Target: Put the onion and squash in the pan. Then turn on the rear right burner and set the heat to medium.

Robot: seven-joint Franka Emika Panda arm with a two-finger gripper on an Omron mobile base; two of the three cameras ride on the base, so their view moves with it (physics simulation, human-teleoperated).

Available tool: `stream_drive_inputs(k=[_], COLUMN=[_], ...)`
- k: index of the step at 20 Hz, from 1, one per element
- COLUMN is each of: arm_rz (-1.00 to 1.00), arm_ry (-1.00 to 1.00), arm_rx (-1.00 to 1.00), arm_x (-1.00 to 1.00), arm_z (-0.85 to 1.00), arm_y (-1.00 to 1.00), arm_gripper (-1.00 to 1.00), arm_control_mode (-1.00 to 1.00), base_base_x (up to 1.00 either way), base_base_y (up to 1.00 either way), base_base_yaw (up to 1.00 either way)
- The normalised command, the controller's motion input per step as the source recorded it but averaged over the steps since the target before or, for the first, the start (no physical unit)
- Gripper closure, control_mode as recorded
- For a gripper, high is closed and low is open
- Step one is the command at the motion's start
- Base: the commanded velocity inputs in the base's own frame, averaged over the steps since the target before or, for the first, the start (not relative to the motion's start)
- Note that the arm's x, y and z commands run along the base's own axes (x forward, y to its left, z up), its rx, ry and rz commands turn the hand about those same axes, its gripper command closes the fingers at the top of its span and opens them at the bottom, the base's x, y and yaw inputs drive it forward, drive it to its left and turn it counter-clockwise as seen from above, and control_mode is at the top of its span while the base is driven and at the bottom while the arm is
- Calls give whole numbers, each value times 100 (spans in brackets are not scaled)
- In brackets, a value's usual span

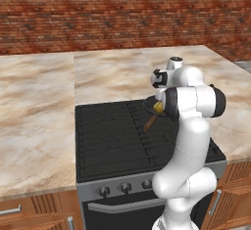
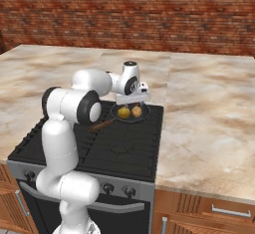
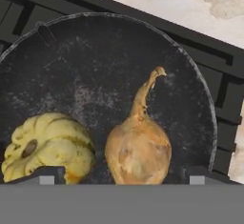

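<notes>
Claw [image 3: 121, 174] open, gripping nothing, hovering above pan [image 3: 95, 66]. Onion [image 3: 138, 149] between fingertips; squash [image 3: 50, 149] at its 9 o'clock, just beside.

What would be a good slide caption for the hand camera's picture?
Onion and squash lie side by side in the dark pan, open gripper just above them.

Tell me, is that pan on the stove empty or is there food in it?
Not empty. The pan holds the yellow squash and the tan onion, lying side by side on its dark floor; the right base view shows both too.
</notes>
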Motion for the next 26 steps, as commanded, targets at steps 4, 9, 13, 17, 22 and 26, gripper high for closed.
stream_drive_inputs(k=[4,9,13,17,22,26], arm_rz=[0,0,0,0,0,0], arm_ry=[-5,-6,-1,-1,-2,0], arm_rx=[0,0,0,0,0,0], arm_x=[-9,-24,-71,-84,-70,-41], arm_z=[38,44,15,6,9,29], arm_y=[0,0,0,0,0,0], arm_gripper=[-100,-100,-100,-100,-100,-100], arm_control_mode=[-100,-100,-100,-100,-100,-100], base_base_x=[0,0,0,0,0,0], base_base_y=[0,0,0,0,0,0], base_base_yaw=[0,0,0,0,0,0])
